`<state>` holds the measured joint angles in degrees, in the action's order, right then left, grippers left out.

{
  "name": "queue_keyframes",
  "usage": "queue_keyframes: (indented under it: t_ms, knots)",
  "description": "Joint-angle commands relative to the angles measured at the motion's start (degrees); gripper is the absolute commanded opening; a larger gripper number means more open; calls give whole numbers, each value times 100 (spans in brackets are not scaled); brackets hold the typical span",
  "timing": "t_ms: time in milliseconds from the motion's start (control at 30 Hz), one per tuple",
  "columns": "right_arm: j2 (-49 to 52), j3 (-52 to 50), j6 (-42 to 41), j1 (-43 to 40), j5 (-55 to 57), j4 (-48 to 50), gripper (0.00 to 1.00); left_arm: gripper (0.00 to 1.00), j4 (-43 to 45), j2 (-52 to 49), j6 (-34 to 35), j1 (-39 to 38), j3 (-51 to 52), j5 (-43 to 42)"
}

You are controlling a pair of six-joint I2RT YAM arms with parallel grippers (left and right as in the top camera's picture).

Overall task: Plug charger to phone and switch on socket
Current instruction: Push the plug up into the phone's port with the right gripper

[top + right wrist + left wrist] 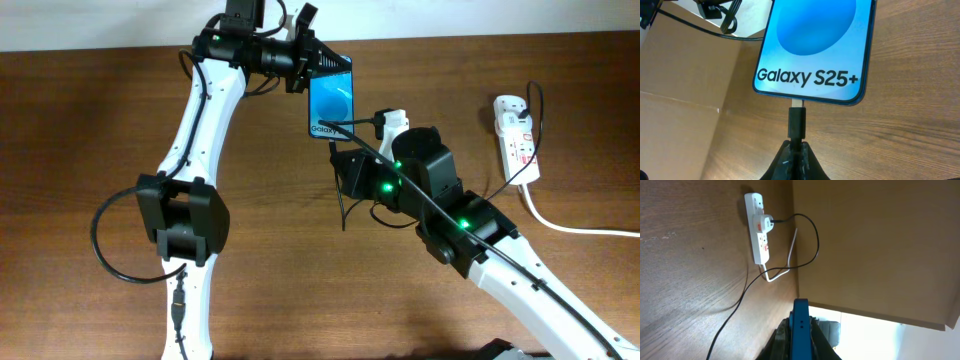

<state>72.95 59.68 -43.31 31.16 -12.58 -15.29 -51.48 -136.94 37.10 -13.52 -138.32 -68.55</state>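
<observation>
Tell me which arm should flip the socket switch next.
Likely right: the socket lies on its side, and the left gripper is shut on the phone. The right gripper must release the charger first.

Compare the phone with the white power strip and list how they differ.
The phone has a blue screen in a dark frame; the power strip is white with red marks.
The phone is gripped by the left hand; the power strip lies untouched on the table.
The right hand holds the connector at the phone's bottom edge; the power strip carries a plug.
Both are long rectangles.
</observation>
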Motion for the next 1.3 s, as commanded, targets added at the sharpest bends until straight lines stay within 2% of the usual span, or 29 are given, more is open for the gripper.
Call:
queue_keyframes:
  t_ms: [0, 1100, 1233, 1267]
  knots:
    - [63, 142, 9, -81, 140, 260, 4, 0, -79, 280, -70, -114, -59, -238]
    - [243, 142, 33, -358, 68, 457, 4, 0, -94, 280, -72, -133, -59, -258]
    - [243, 142, 120, -358, -48, 260, 10, 0, -92, 280, -72, -48, -59, -258]
    - [240, 142, 153, -358, -142, 264, 14, 0, -92, 282, -72, -15, -59, -258]
